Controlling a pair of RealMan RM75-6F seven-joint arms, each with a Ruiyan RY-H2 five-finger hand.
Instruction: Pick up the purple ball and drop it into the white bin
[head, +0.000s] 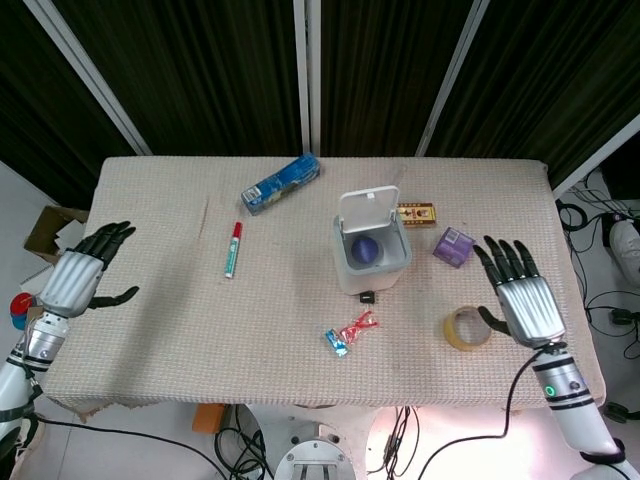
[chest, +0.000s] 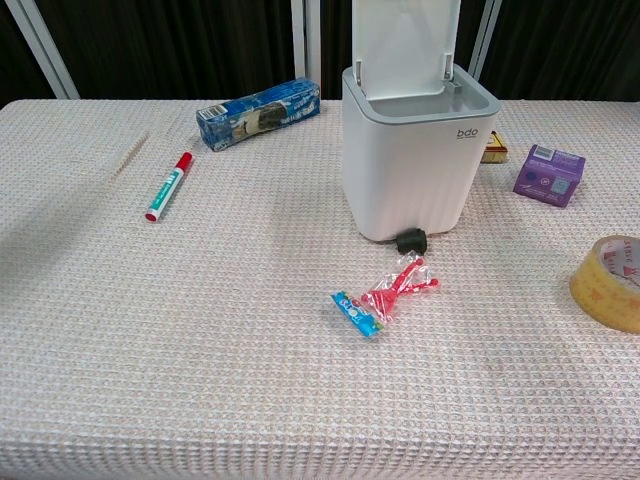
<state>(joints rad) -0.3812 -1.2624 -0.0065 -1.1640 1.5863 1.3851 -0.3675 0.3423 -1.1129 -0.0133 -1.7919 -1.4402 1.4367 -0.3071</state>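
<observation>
- ball (head: 365, 249) sits inside the bin (head: 352, 276), seen from above in head view; chest view doesn't show it, bin wall hides it
- bin near tabletop (head: 180, 330) centre, lid (head: 366, 207) flipped up at the back; "bdo" mark on front in chest view
- right hand (head: 521, 298) at the right tabletop edge, fingers (head: 502, 257) spread, holding nothing; well apart from bin
- left hand (head: 76, 279) at the left tabletop edge, fingers spread, holding nothing
- neither hand shows in chest view
- tape roll (head: 467, 328) just beside right hand, on its left in head view; touching or not, can't tell
- purple box (head: 453, 246) right of bin, near it
- small yellow-red box (head: 416, 214) behind the bin's right side, partly hidden by it in chest view
- marker (head: 233, 248) with red cap left of bin, lying flat
- blue carton (head: 281, 184) at back, left of bin, lying at an angle
- red and blue wrappers (head: 350, 331) in front of bin, touching each other
- small black piece (head: 367, 297) at the bin's front base
</observation>
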